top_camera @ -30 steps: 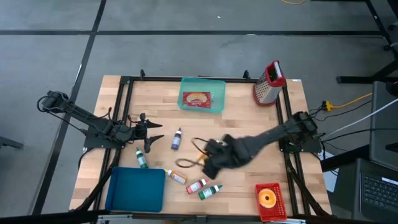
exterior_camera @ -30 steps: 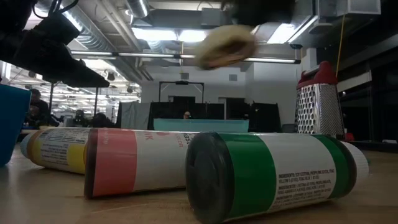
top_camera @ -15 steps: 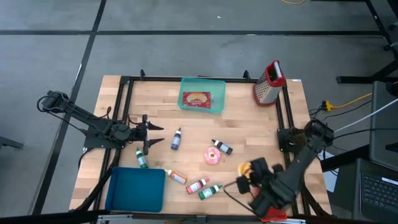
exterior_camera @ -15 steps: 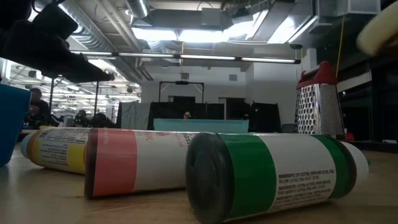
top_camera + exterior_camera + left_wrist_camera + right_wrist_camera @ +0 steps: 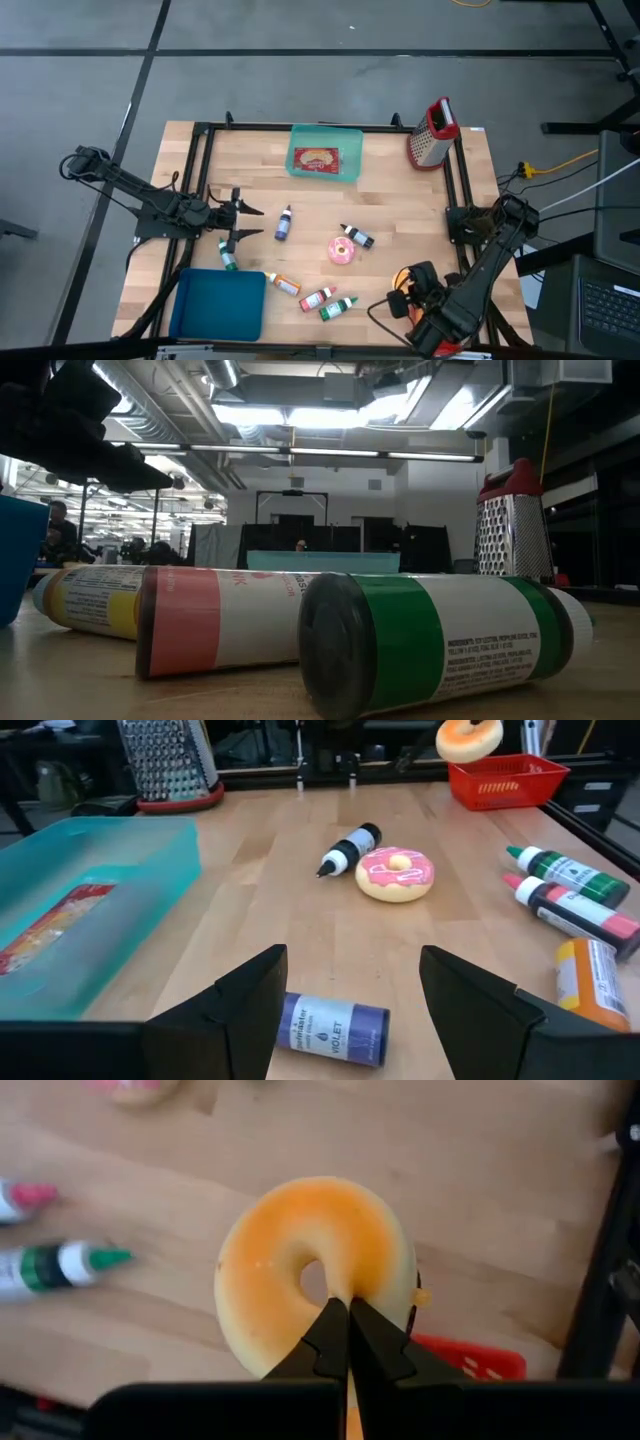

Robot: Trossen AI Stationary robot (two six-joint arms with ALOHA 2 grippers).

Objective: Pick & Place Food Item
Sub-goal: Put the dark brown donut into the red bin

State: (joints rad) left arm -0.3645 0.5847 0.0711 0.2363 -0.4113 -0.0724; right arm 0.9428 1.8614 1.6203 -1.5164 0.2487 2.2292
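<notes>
Right gripper (image 5: 347,1342) is clamped on the rim of an orange donut (image 5: 300,1265), its two dark fingers pressed together through the ring's hole and outer edge. In the high view this gripper (image 5: 408,288) hangs near the table's front right corner, with the donut (image 5: 400,299) lifted clear of the wood and just beside the red basket (image 5: 447,346) that sits in that corner. The left wrist view shows the donut (image 5: 469,738) in the air above the basket (image 5: 508,778).

Left gripper (image 5: 238,219) waits near the table's left edge, its fingers (image 5: 250,995) spread apart with nothing between them. Just ahead of it lies a violet bottle (image 5: 332,1029).

A pink donut (image 5: 342,250) rests on the wood near the table's middle, with a black-and-white bottle (image 5: 357,236) just beside it. Toward the front edge lie a green bottle (image 5: 338,308), a red bottle (image 5: 316,299) and an orange bottle (image 5: 283,284). A blue tray (image 5: 218,304) sits at the front left corner. A teal bin (image 5: 325,153) holding a red packet stands at the back edge, and a grater (image 5: 433,132) stands at the back right corner.
</notes>
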